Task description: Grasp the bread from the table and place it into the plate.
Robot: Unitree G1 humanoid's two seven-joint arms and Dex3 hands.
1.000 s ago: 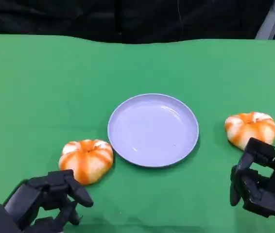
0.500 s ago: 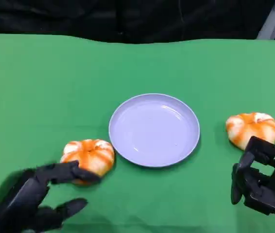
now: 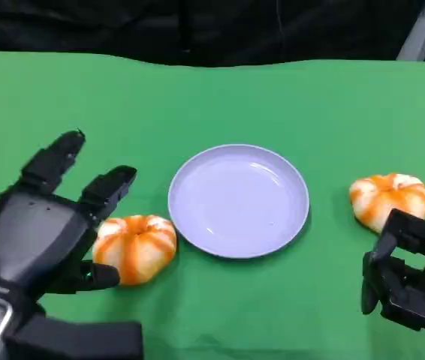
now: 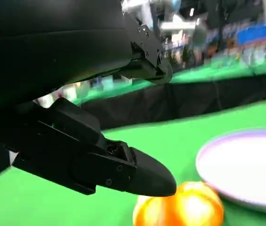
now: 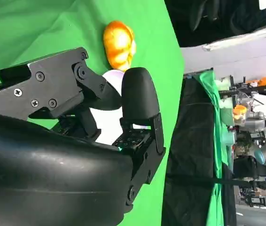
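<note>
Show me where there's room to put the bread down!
The plate is bare inside. Green cloth lies open behind it, and between it and the right bread. It is crowded where the left hand reaches over the left bread.

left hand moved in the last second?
Yes. The left hand has risen and reached forward, from below the left bread to level with it on its outer side, fingers spread past it. The plate has stayed put.
</note>
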